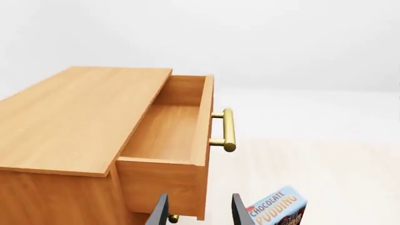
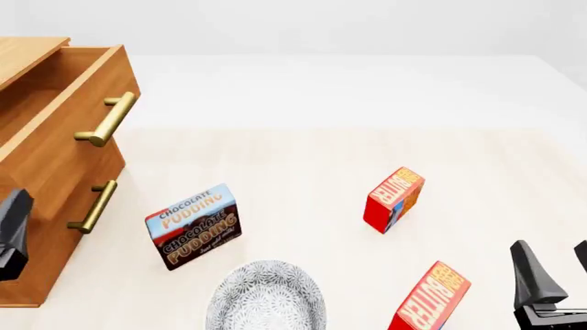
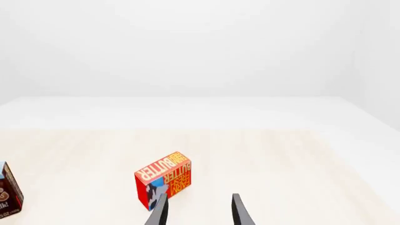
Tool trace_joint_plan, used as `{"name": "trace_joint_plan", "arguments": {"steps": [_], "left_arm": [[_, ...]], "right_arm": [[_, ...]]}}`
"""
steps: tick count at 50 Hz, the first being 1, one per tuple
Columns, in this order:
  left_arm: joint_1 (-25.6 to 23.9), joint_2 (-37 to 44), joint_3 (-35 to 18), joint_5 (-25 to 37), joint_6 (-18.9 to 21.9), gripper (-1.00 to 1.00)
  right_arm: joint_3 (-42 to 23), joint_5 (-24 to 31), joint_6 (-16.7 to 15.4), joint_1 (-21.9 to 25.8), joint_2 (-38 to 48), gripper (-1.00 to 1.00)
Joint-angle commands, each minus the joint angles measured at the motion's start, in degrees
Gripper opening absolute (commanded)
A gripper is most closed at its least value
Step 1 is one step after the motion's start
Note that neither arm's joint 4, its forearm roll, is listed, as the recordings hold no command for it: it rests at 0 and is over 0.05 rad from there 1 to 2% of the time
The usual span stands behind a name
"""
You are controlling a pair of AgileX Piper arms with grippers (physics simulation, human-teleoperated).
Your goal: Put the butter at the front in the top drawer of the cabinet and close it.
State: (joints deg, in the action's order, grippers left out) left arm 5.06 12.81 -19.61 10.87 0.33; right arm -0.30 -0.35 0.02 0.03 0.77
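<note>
Two red butter cartons stand on the table. The front butter [image 2: 431, 299] is near the front edge and the other butter [image 2: 394, 199] is farther back. The cabinet [image 2: 37, 206] stands at the left with its top drawer [image 2: 55, 117] pulled open and empty [image 1: 164, 131]. My right gripper [image 2: 555, 268] is open and empty, to the right of the front butter and apart from it. One butter carton [image 3: 164, 180] lies beyond its fingertips [image 3: 160, 213]. My left gripper [image 1: 200, 211] is open and empty in front of the cabinet, below the open drawer.
A chocolate pudding box [image 2: 192, 227] stands between the cabinet and the cartons and shows by my left fingers [image 1: 278, 208]. A grey patterned bowl [image 2: 266, 295] sits at the front middle. The lower drawer's handle [image 2: 92, 206] is below the top handle [image 2: 108, 120].
</note>
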Motion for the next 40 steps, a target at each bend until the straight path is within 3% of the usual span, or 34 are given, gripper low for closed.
{"name": "trace_joint_plan", "arguments": {"steps": [1, 7, 8, 10, 15, 26, 27, 31, 34, 40], "left_arm": [[-0.55, 4.95, -13.04, 11.08, -0.98, 1.00], [0.05, 8.45, -20.65, 18.04, -1.85, 1.00], [2.28, 9.24, -21.91, 19.84, -2.35, 1.00], [0.04, 9.64, -23.81, 20.84, -2.67, 1.00], [1.19, 14.97, -29.13, 25.97, -3.76, 1.00], [2.02, 22.55, -42.31, 36.64, -2.18, 1.00], [3.87, 23.44, -43.52, 38.11, -2.32, 1.00], [0.87, 25.30, -45.79, 40.31, -5.42, 1.00], [2.89, 27.56, -49.42, 42.91, -2.91, 1.00], [2.27, 30.75, -53.36, 46.00, -2.42, 1.00]], "right_arm": [[0.05, 0.10, 0.00, -0.01, -0.17, 1.00], [0.05, 0.10, 0.00, -0.01, -0.17, 1.00], [0.05, 0.10, 0.00, -0.01, -0.17, 1.00], [0.05, 0.10, 0.00, -0.01, -0.17, 1.00], [0.05, 0.10, 0.00, -0.01, -0.17, 1.00], [0.05, 0.10, 0.00, -0.01, -0.17, 1.00], [0.05, 0.10, 0.00, -0.01, -0.17, 1.00], [0.05, 0.10, 0.00, -0.01, -0.17, 1.00], [0.05, 0.10, 0.00, -0.01, -0.17, 1.00], [0.05, 0.10, 0.00, -0.01, -0.17, 1.00]]}}
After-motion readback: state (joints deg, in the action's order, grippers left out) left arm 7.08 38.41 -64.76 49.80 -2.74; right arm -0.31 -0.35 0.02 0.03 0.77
